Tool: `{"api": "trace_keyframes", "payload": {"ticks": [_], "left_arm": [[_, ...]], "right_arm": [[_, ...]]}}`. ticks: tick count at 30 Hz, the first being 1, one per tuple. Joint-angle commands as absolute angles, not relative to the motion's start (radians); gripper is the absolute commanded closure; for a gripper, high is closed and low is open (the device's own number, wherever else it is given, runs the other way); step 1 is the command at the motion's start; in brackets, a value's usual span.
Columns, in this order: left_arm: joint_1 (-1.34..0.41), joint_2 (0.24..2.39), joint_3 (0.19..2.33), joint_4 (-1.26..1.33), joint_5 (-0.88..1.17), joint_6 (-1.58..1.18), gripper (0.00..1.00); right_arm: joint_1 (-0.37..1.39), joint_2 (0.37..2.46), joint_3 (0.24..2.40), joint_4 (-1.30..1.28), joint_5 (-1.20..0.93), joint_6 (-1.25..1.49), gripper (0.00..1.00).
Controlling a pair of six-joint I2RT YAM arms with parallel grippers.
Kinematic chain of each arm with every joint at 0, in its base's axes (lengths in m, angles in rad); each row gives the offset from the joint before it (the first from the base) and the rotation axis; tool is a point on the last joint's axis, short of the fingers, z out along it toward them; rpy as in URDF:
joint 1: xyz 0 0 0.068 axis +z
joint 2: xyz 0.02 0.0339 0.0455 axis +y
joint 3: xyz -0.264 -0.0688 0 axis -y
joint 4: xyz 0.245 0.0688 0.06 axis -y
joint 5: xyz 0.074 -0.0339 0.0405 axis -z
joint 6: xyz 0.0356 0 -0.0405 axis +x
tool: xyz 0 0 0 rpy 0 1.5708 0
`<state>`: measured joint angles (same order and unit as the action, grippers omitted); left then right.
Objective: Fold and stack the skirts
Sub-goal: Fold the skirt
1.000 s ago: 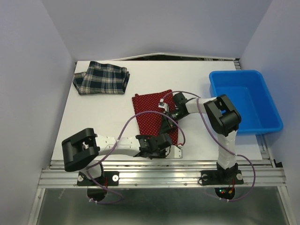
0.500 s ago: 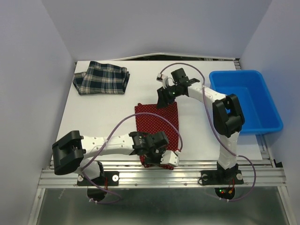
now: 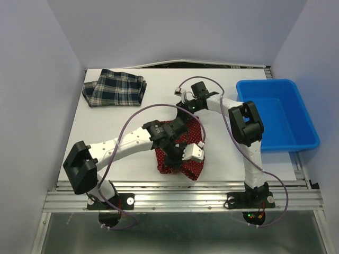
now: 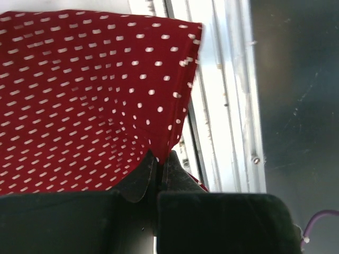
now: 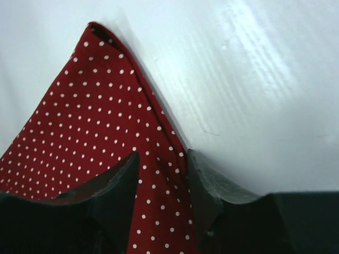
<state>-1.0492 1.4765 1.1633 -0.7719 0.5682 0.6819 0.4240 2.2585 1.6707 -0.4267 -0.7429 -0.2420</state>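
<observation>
The left gripper (image 4: pixel 159 163) is pinched shut on a near edge of the red skirt (image 3: pixel 194 168), lifting it off the table (image 3: pixel 116 124), apparently to carry that edge toward the far corner. There the right gripper (image 5: pixel 161 159) sits with jaws apart astride the hem, pinching nothing, probably ready to steady that end for the fold. The overhead view shows the layout, with the plaid skirt (image 3: pixel 114 88) lying folded at back left, but it hides both sets of fingers, and only the wrist views show the pinch and the gap.
</observation>
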Motion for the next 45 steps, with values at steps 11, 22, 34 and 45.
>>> {"api": "trace_keyframes", "payload": {"ticks": [11, 22, 34, 45], "left_arm": [[-0.718, 1.784, 1.639, -0.986, 0.559, 0.936, 1.0], [-0.611, 1.979, 1.816, -0.896, 0.451, 0.96, 1.0], [-0.604, 1.994, 1.735, -0.825, 0.439, 0.988, 0.92], [-0.578, 2.143, 1.933, -0.89, 0.367, 1.015, 0.56]], "right_arm": [[0.453, 2.255, 1.49, -0.479, -0.911, -0.327, 0.65], [0.453, 2.272, 1.503, -0.479, -0.913, -0.328, 0.64], [0.443, 2.299, 1.612, -0.448, -0.747, -0.191, 0.32], [0.284, 2.278, 1.72, -0.344, -0.73, 0.026, 0.0]]}}
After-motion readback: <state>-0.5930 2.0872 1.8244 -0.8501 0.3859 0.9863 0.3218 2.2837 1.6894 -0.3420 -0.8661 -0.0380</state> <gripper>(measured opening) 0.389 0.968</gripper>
